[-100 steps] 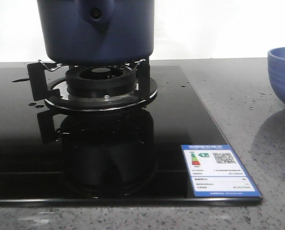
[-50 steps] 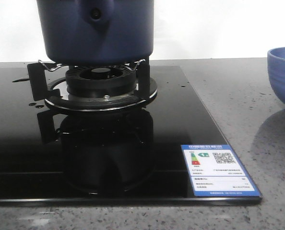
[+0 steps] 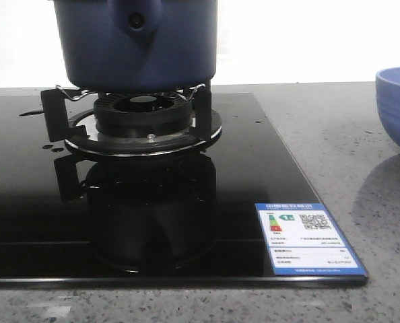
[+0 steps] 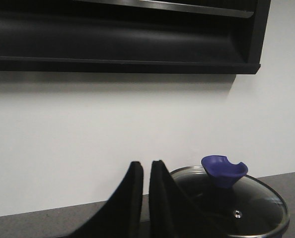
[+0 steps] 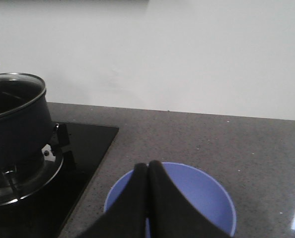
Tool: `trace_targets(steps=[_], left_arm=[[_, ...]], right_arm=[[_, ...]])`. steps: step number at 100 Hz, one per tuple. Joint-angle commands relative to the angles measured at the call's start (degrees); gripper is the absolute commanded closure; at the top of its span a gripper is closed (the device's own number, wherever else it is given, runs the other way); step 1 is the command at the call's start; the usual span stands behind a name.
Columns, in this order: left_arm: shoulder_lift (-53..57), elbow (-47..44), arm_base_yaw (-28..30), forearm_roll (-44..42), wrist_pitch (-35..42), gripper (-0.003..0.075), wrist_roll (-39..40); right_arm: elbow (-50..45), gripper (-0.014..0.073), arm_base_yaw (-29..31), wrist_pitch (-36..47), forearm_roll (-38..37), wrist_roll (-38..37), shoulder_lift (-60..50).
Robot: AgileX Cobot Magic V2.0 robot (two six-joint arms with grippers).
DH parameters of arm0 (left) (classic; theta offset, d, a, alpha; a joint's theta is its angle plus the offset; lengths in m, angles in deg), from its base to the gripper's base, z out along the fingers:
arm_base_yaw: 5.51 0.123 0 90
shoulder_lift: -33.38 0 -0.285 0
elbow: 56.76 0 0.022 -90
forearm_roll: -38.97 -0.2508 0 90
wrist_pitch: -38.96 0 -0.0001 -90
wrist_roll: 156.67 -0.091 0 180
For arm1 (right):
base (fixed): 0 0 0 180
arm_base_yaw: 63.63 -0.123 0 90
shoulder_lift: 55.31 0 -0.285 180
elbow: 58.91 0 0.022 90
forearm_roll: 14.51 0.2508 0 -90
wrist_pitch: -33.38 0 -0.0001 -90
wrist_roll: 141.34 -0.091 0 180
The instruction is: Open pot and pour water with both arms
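The dark navy pot [image 3: 136, 44] stands on the burner stand [image 3: 143, 124] of the black glass hob, its handle stub with the dark hole facing the front camera. In the left wrist view its glass lid [image 4: 257, 198] with a blue knob [image 4: 224, 171] is on the pot. My left gripper [image 4: 146, 164] is beside the lid, apart from the knob, shut but for a thin slit and empty. The pot also shows in the right wrist view [image 5: 16, 129]. My right gripper [image 5: 148, 164] is shut and empty over the periwinkle bowl [image 5: 207, 196]. Neither gripper shows in the front view.
The periwinkle bowl [image 3: 396, 108] stands on the grey counter to the right of the hob. A blue and white label [image 3: 308, 239] lies on the hob's front right corner. A dark shelf or hood [image 4: 122, 39] hangs on the white wall behind.
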Motion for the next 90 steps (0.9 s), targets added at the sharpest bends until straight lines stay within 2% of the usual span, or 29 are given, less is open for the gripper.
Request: trace_targets(steps=[1,15,53,90], left_arm=[[3.32,-1.42,-0.08,1.94,-0.70,0.0741,0.72],[7.21,-5.21,-0.08,1.94,-0.44,0.0741,0.72],[8.28,-9.26,-0.08,1.94,-1.08,0.0741,0.72],[8.28,-9.36,-0.08,1.94,-1.08,0.0741,0.72]], right_arm=[[-5.29,0.0657,-1.29,11.18,2.74,0.92,-4.66],[-9.50,0.0657,-1.99,12.21,2.87,0.92,-7.64],[-9.62,0.0657,-1.99,12.21,2.75,0.92,-7.73],[-9.62,0.0657,-1.99,12.11,2.75,0.92,-7.73]])
